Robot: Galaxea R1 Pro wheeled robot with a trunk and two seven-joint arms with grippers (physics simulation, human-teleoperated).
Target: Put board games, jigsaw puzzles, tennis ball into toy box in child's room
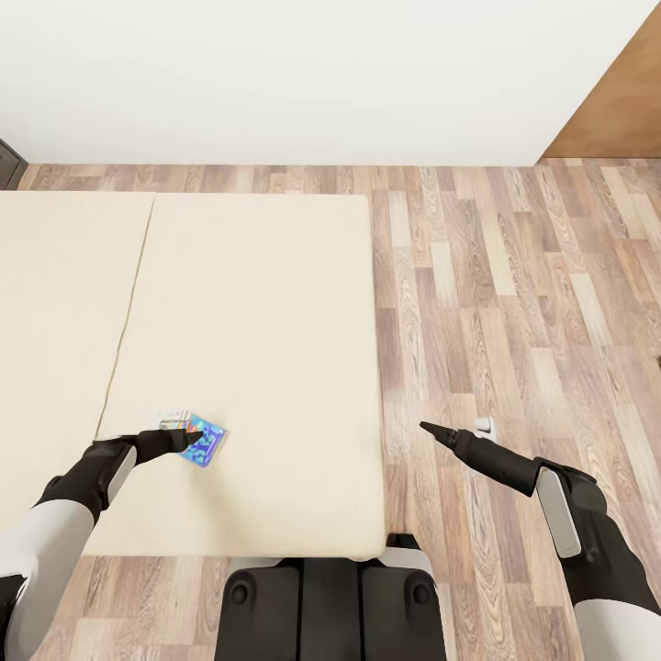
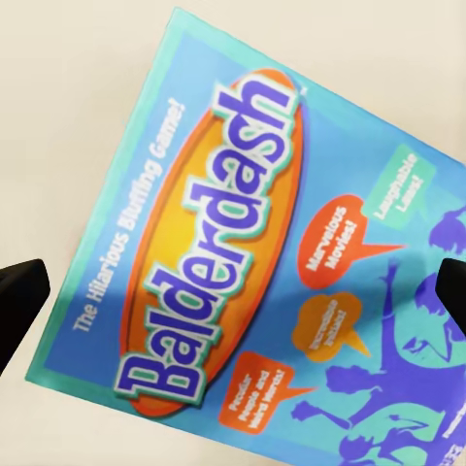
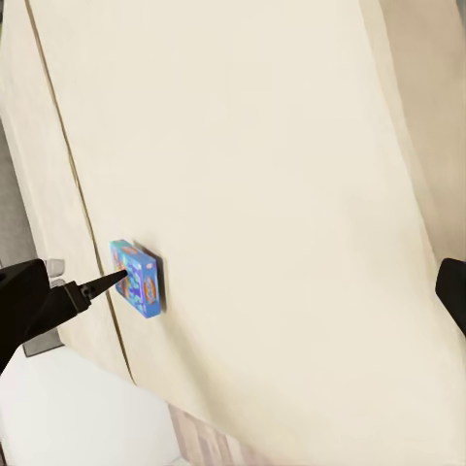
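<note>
Beige mattress of the low wide bed spreads across the head view, with wood-plank floor to its right and a white wall beyond. A small flat blue board game box, lettered "Balderdash" in the left wrist view, lies flat on the mattress near the bed's front edge, beside a seam in the bedding.

The left end effector hangs right at the box, its black fingers over the box's left part. In the left wrist view one dark fingertip shows on each side of the box, so the fingers stand spread wide with the box between them and not clamped; whether they touch the box I cannot tell.

The right end effector is held over the plank floor, just off the bed's right side and well apart from the box. Its fingers are spread, both black, and hold nothing. In the right wrist view the blue box sits on the mattress with the left arm's pointed finger against its side.
</note>
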